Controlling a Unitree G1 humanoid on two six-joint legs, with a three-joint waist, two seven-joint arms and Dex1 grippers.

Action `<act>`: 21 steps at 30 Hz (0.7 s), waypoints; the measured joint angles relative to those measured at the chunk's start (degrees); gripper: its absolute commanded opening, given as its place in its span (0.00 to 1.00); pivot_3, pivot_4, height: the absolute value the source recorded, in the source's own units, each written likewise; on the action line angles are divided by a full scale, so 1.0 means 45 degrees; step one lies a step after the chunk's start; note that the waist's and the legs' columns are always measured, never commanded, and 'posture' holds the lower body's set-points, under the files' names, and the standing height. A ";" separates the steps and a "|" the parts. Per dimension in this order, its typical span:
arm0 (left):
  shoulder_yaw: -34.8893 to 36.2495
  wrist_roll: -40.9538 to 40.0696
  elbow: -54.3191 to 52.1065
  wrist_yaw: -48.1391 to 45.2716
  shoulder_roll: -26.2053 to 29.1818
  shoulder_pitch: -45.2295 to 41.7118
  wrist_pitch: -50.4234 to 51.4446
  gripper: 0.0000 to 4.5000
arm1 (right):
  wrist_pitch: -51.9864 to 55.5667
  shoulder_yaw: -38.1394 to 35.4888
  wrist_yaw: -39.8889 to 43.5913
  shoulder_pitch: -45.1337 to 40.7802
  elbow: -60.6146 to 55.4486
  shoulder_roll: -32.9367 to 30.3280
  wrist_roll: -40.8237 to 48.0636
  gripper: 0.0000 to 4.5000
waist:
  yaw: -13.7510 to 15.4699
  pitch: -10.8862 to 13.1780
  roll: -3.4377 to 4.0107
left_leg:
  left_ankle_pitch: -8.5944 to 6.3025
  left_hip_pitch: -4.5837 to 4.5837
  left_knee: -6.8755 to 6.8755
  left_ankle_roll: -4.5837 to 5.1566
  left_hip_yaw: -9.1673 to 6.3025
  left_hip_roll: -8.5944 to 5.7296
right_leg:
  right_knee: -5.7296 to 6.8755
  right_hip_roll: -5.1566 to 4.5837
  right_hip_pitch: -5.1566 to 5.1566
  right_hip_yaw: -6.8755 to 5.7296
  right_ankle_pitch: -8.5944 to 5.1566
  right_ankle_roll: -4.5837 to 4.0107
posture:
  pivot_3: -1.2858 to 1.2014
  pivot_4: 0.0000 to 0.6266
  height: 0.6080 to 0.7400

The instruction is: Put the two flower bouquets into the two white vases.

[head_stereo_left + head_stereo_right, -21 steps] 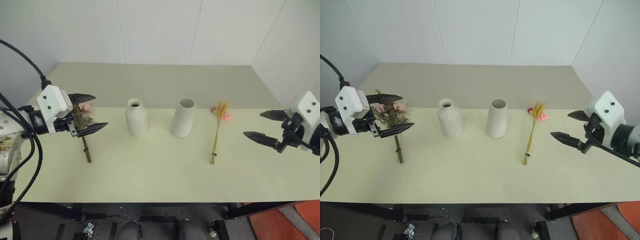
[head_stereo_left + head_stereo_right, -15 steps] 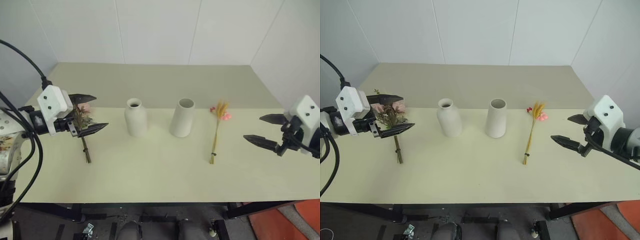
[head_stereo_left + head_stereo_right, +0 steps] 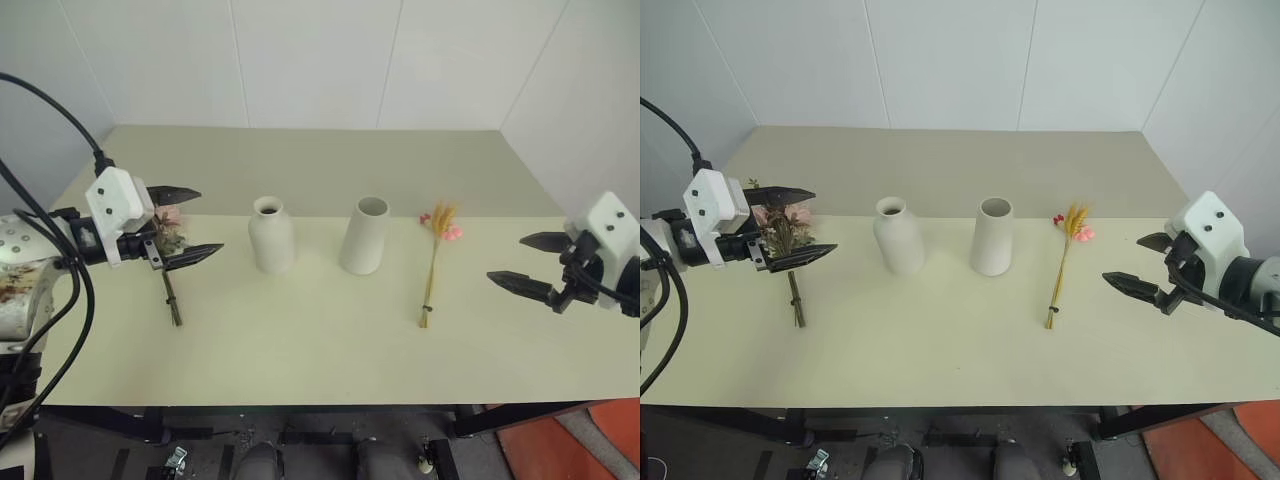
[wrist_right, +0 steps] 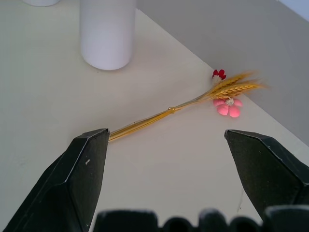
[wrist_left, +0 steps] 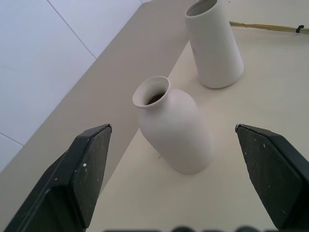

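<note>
With both bouquets lying on the bench, the reach-to-pick step is in hand: spread right jaws [image 3: 1142,262] must descend onto the wheat bunch [image 4: 186,106] ahead, spread left jaws [image 3: 795,224] hovering above the rose bunch [image 3: 783,226].

Walls: white panels [image 3: 310,60] with thin vertical seams, closing in behind and angling in on both sides
Table: pale cream top [image 3: 330,340], matte, a faint crease running across it from side to side; the far half looks a shade darker
Table frame: dark bars [image 3: 300,412] under the near edge
Floor: dark grey beneath the table [image 3: 300,455], with an orange-red patch [image 3: 600,445] at the near right corner
Light: even and soft, shadows weak
</note>
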 measured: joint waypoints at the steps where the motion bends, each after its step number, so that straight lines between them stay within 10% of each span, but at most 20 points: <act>1: 0.0000 -0.0006 0.0000 -0.0001 -0.0010 0.0000 0.0001 0.99 | 0.0074 0.0044 -0.0081 -0.0012 -0.0001 0.0000 0.0000 1.00 | 0.0000 0.0000 0.0000 | 0.0000 -0.0001 -0.0001 0.0000 0.0000 0.0000 | -0.0001 0.0000 -0.0002 0.0000 0.0000 0.0000 | 0.52 0.24 1.00; 12: -0.0010 -0.0030 -0.0043 -0.0130 -0.0078 -0.0043 0.0019 0.99 | 0.0827 0.0685 -0.0463 -0.0948 0.0235 0.0109 0.0052 1.00 | -0.0056 0.0000 0.0001 | 0.0000 0.0003 0.0003 0.0000 0.0002 0.0000 | 0.0002 -0.0001 0.0001 0.0003 0.0001 0.0000 | 0.52 0.24 1.00; 21: -0.2328 0.0270 -0.1268 -0.0239 -0.1342 -0.1378 0.0093 0.99 | 0.4810 0.4339 -0.4004 -0.6408 0.3584 0.3959 -0.0785 1.00 | -0.0186 -0.0003 -0.0005 | 0.0002 -0.0034 0.0007 0.0000 -0.0008 -0.0012 | 0.0003 0.0000 -0.0029 0.0004 0.0015 -0.0008 | 0.52 0.24 1.00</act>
